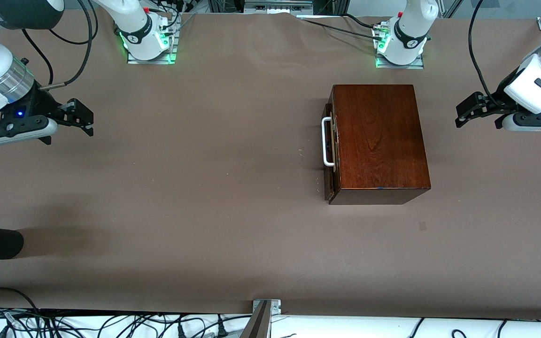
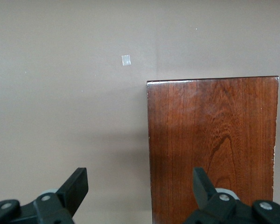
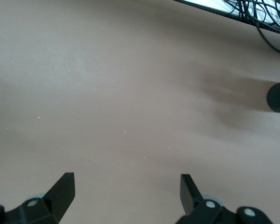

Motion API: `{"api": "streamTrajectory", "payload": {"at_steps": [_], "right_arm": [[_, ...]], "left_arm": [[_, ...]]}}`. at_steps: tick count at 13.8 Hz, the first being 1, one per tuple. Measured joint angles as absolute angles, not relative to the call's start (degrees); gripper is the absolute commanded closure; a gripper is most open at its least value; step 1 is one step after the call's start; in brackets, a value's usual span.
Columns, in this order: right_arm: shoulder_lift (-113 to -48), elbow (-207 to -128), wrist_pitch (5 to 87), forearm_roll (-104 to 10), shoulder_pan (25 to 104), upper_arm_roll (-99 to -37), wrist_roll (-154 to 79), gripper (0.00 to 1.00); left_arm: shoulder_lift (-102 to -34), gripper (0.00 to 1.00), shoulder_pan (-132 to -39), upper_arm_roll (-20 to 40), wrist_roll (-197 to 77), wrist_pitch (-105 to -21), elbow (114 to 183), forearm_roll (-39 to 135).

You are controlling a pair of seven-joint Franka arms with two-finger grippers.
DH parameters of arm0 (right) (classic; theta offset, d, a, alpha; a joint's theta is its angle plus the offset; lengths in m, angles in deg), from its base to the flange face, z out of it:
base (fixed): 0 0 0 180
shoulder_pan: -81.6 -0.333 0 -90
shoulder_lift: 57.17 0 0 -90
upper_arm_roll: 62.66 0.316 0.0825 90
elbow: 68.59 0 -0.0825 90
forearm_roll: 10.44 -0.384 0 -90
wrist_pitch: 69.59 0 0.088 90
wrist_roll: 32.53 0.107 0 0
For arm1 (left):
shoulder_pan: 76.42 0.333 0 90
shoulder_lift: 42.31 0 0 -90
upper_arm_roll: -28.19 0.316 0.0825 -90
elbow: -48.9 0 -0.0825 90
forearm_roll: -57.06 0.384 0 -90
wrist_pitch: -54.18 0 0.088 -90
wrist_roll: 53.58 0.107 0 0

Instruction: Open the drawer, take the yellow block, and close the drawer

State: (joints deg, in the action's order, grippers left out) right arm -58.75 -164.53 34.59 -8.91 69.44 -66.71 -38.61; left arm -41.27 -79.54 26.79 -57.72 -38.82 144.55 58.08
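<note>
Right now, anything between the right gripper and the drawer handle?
Nothing visible. Bare table lies between the right gripper, open over its own end, and the white handle on the shut drawer, which faces that end. The left gripper waits open past the box.

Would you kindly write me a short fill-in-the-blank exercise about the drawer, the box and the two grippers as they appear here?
1. The drawer of the dark wooden box is ____.
2. The drawer's bar handle is coloured ____.
3. The fingers of the left gripper and the right gripper are ____.
4. The handle faces the ____ arm's end of the table.

Missing words: shut; white; open; right
</note>
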Motion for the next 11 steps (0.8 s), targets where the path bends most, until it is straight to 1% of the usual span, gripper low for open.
{"api": "streamTrajectory", "payload": {"at_steps": [6, 11], "right_arm": [[-58.8, -164.5, 34.6, -8.9, 69.4, -66.7, -38.6, 0.0], [-58.8, -164.5, 34.6, -8.9, 69.4, -66.7, -38.6, 0.0]], "left_arm": [[-41.3, 0.0, -79.5, 26.8, -57.7, -38.7, 144.5, 58.1], [-41.6, 0.0, -79.5, 26.3, -57.7, -36.2, 144.5, 58.1]]}}
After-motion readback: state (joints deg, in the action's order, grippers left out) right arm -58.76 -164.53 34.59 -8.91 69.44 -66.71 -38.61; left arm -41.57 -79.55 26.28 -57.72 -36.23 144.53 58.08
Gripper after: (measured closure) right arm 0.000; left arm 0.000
